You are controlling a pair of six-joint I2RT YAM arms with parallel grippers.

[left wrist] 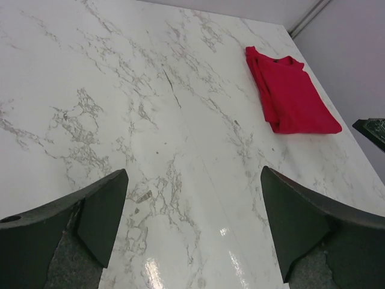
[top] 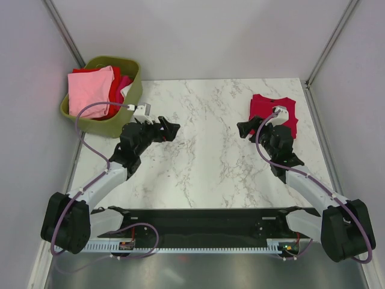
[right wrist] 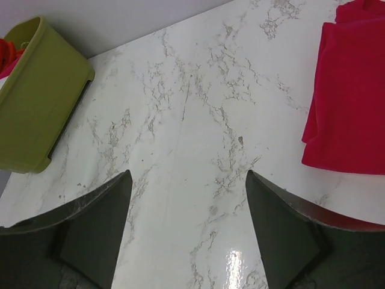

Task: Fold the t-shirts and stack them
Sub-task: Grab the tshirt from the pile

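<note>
While both arms hang bent over the marble table (top: 204, 165), the left gripper (top: 170, 129) has its 2 dark fingers (left wrist: 99, 211) spread wide with nothing between them; its wrist view shows only bare marble in the gap. It points right, toward the table's middle. Behind it the wrist and forearm slope back and left, down to the base at the near left corner, with a purple cable (top: 84, 129) looping alongside.

The right gripper (top: 243, 128) is also spread wide and empty, its 2 fingers (right wrist: 283, 232) framing bare tabletop. It points left, facing the left gripper across a broad stretch of marble. Its forearm runs back and right to the base at the near right corner.

A crimson t-shirt (top: 261, 105) lies folded flat at the far right of the table, and in the top view the right wrist covers part of it. Neither gripper touches it. At the far left corner, just behind the left wrist, stands an olive-green basket (top: 133, 93). It holds a light pink t-shirt (top: 89, 90) on top and a bright red t-shirt (top: 115, 90) beneath.
</note>
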